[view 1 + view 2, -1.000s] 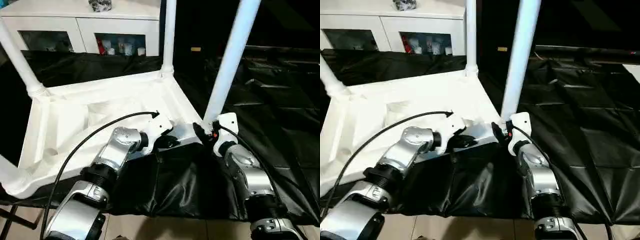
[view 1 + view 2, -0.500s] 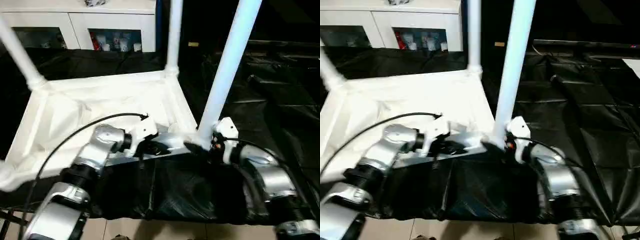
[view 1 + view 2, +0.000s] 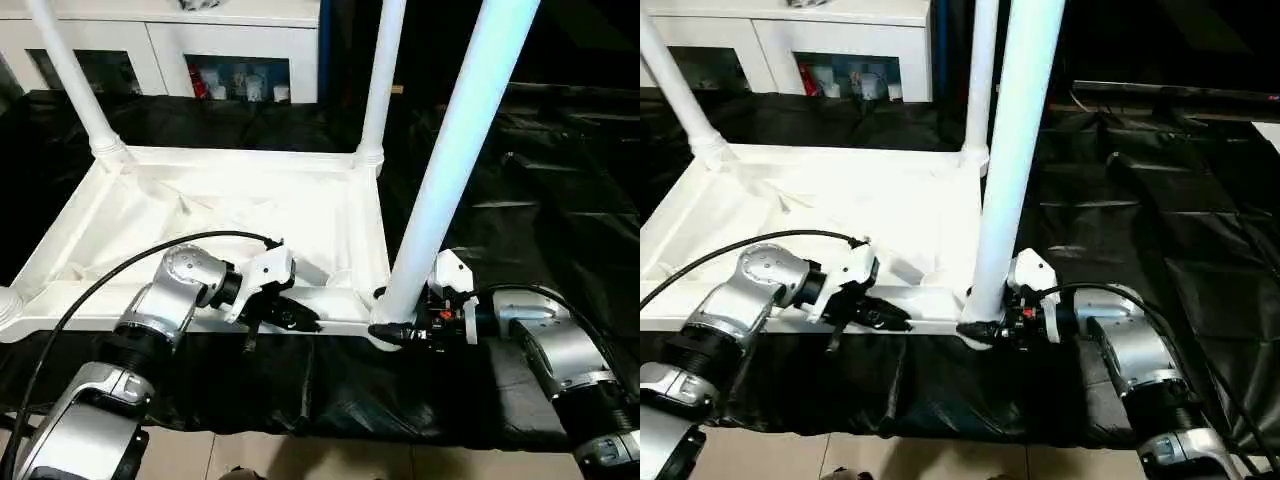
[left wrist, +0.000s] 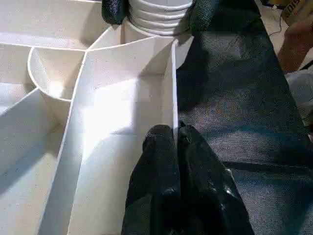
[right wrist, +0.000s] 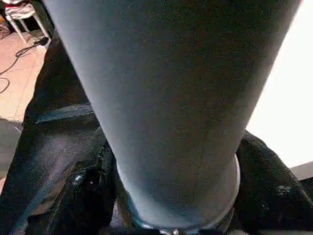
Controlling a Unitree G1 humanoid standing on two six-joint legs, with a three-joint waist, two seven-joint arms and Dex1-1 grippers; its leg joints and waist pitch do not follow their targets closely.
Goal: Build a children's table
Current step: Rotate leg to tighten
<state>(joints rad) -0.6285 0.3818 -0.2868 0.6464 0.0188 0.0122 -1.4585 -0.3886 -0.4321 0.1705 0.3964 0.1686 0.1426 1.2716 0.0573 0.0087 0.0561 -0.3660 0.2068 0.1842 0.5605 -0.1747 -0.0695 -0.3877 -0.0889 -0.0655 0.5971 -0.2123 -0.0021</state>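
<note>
Black plastic sheeting (image 3: 560,190) covers the work surface, with a white glass-door cabinet (image 3: 180,50) standing behind it and pale floor showing at the near edge. On the sheeting lies the white plastic rectangular tabletop (image 3: 200,215), turned upside down so its ribbed underside faces up, its near rim running along the front of the sheet. White tapered tube legs rise upright from its corner sockets: the near right leg (image 3: 455,150) is the closest and largest, a far right leg (image 3: 380,75) stands behind it, and a far left leg (image 3: 70,75) rises at the far left corner. The left gripper (image 3: 300,320) reaches across to the near rim of the tabletop; in the left wrist view its two black fingers (image 4: 168,166) are pressed together with the thin edge wall of the rim pinched between their tips. The right gripper (image 3: 392,332) sits at the foot of the near right leg, just above the socket, and in the right wrist view its black fingers (image 5: 266,181) stand on either side of the leg's base, wrapped around it; whether they press on it I cannot tell
</note>
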